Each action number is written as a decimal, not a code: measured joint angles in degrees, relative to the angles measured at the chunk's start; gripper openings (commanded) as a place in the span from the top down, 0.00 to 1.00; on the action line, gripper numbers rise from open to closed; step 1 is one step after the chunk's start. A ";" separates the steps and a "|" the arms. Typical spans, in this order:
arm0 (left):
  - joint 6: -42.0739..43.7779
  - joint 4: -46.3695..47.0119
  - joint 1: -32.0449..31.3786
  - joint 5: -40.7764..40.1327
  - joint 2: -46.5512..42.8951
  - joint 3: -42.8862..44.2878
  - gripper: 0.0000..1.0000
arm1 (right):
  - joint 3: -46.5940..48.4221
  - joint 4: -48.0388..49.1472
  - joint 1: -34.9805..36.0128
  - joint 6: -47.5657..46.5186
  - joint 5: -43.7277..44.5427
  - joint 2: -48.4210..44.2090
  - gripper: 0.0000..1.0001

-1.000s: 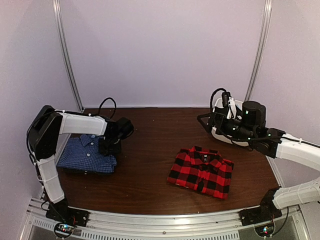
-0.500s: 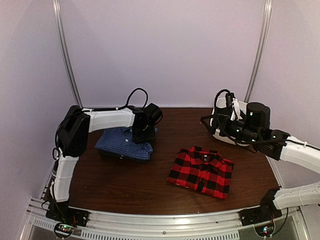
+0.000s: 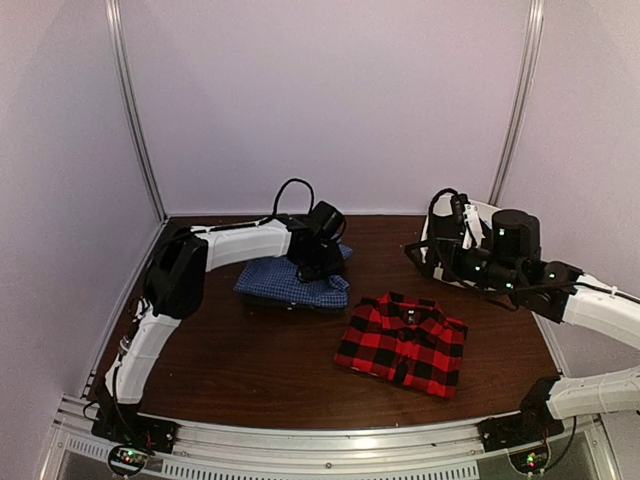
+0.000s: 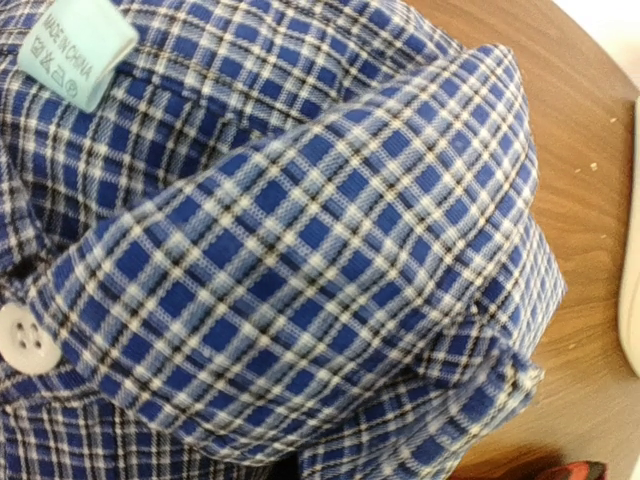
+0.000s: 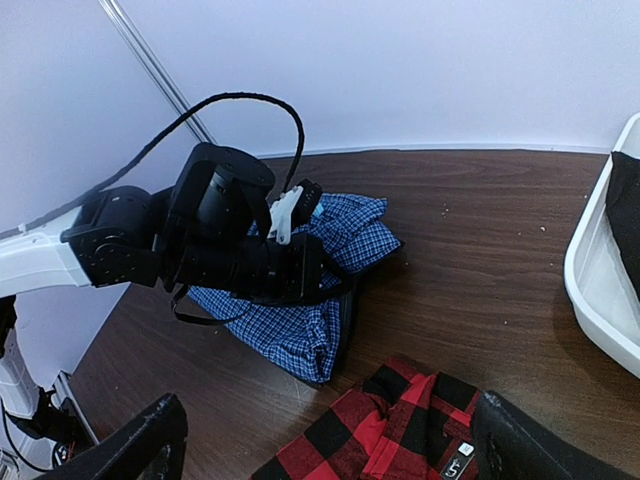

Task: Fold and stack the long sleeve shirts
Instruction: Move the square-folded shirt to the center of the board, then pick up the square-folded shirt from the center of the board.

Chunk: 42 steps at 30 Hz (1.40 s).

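Left of and in front of the red plaid shirt point(image 3: 402, 343) the table point(image 3: 250, 370) is bare wood, open to a reach. Just behind-left of it the blue shirt point(image 3: 283, 287) lies under the left gripper point(image 3: 318, 270) and its arm. Behind-right, the right gripper point(image 3: 420, 255) hovers before a white bin point(image 3: 478, 212).

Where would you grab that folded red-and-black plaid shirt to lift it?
Probably its right edge, coming low from the right. The red-and-black plaid shirt lies flat and folded, so only the edges can be pinched, and the blue checked shirt sits by its far left corner.
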 measured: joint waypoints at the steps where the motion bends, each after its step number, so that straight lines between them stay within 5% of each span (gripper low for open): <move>1: -0.48 0.81 0.00 0.59 0.63 0.70 0.94 | -0.15 -0.20 0.00 -0.04 0.00 0.02 0.00; 13: -1.60 8.61 -0.15 7.85 6.67 9.22 0.39 | -1.95 -4.90 -0.02 -0.26 1.31 0.76 0.00; 32: 2.71 24.02 -0.17 22.62 7.37 9.60 0.37 | -6.14 -8.94 -0.37 3.23 7.28 -0.17 0.00; 42: 7.89 23.89 -0.17 28.15 4.87 5.51 0.36 | -9.40 -11.04 -1.79 9.27 11.10 -0.13 0.00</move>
